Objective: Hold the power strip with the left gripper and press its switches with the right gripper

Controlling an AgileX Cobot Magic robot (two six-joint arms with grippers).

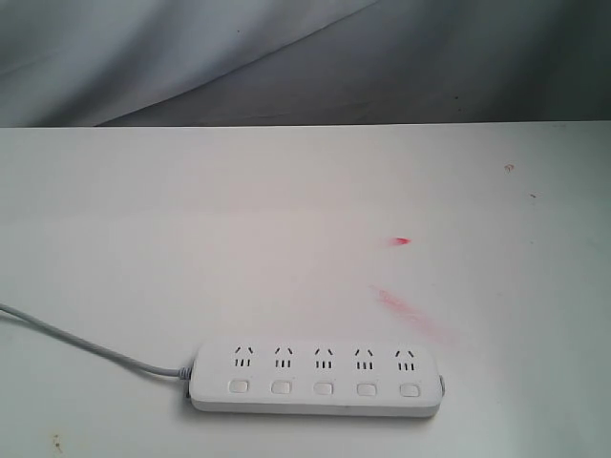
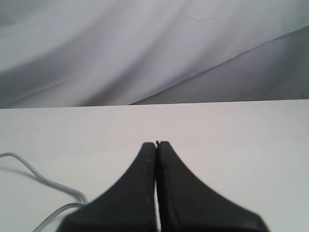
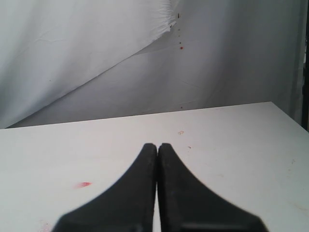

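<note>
The white power strip (image 1: 317, 376) lies flat near the front edge of the white table (image 1: 286, 210), its row of sockets above a row of small white switches (image 1: 324, 387). Its thin grey cord (image 1: 86, 348) runs off to the left and shows again as the grey cord (image 2: 34, 174) in the left wrist view. Neither arm appears in the exterior view. My left gripper (image 2: 156, 144) is shut with nothing between its black fingers, hovering over bare table. My right gripper (image 3: 157, 145) is likewise shut and empty above the table; the strip is out of both wrist views.
A small red spot (image 1: 399, 241) and a pink smear (image 1: 406, 310) mark the table right of centre; the red spot (image 3: 84, 184) also shows in the right wrist view. A grey-white cloth backdrop (image 1: 286, 57) hangs behind the table's far edge.
</note>
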